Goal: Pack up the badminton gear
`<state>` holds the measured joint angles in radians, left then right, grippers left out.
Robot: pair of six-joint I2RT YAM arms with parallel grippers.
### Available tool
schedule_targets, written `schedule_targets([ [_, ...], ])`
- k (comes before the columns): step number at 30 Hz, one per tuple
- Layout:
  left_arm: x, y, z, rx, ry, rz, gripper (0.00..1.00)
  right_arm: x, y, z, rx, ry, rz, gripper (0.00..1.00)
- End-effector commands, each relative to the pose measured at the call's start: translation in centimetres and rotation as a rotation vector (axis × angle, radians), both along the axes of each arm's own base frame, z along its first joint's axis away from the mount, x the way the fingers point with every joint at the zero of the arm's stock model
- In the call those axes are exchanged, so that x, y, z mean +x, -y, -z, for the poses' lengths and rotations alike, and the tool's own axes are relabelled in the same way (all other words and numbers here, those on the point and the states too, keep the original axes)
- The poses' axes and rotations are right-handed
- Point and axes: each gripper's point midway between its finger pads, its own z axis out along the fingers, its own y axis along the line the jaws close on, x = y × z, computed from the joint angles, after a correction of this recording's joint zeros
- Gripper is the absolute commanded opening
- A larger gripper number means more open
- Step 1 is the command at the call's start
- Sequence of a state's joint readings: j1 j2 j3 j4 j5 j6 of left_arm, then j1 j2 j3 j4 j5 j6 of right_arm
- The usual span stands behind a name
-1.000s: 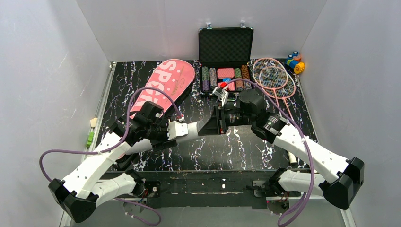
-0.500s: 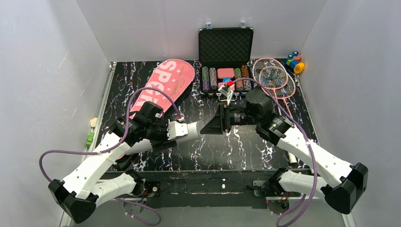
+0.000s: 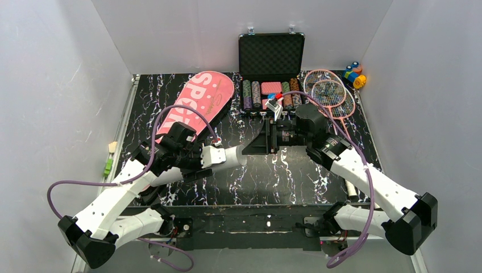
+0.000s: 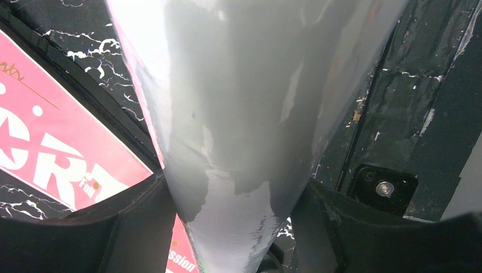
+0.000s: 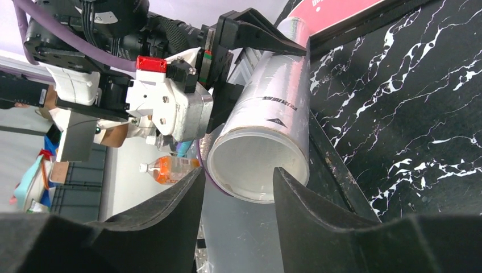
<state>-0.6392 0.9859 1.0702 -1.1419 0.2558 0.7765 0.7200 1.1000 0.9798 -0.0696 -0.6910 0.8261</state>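
Top external, mid-frame: white tube (image 3: 226,154) clamped horiz. in left gripper (image 3: 199,157); right gripper (image 3: 256,147) agape at its open end, touching or not unclear. Upper left, pink bag (image 3: 199,99), lower end hidden behind left arm (image 3: 113,196).

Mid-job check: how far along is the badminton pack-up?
Done: nothing visibly packed. In hand: the left gripper holds the white tube, its open end facing the open right gripper. Left: both rackets lie outside the pink bag. No shuttlecock shows; whether any are inside the tube I cannot tell.
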Motion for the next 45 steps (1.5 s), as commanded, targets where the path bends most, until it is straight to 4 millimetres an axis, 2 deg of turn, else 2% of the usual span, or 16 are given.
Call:
schedule_targets([
  [1,0.1,0.7,-1.3,-0.053,0.037,0.014,0.22,0.3,-0.5,-3.1,0.085,0.068,0.000,0.52],
  [7,0.2,0.8,-1.4,-0.057,0.040,0.014,0.22,0.8,-0.9,-2.5,0.074,0.047,0.017,0.32],
  [10,0.2,0.8,-1.4,-0.058,0.041,0.013,0.23,0.9,-1.1,-2.3,0.063,0.041,0.017,0.28],
  [16,0.2,0.8,-1.4,-0.057,0.040,0.012,0.23,0.9,-1.6,-2.0,0.046,0.043,0.014,0.26],
  [29,0.5,1.1,-1.9,-0.069,0.046,0.015,0.23,0.5,-2.9,0.0,-0.047,0.031,0.015,0.24],
  [36,0.4,1.3,-2.2,-0.078,0.044,0.014,0.22,0.2,-3.1,1.0,-0.062,0.013,0.016,0.19],
  [39,0.6,1.6,-2.5,-0.092,0.044,0.007,0.23,0.2,-2.9,1.1,-0.057,0.012,0.031,0.18],
  [45,0.6,1.8,-2.8,-0.107,0.039,0.002,0.23,-0.1,-1.3,0.8,-0.051,0.046,0.091,0.21],
])
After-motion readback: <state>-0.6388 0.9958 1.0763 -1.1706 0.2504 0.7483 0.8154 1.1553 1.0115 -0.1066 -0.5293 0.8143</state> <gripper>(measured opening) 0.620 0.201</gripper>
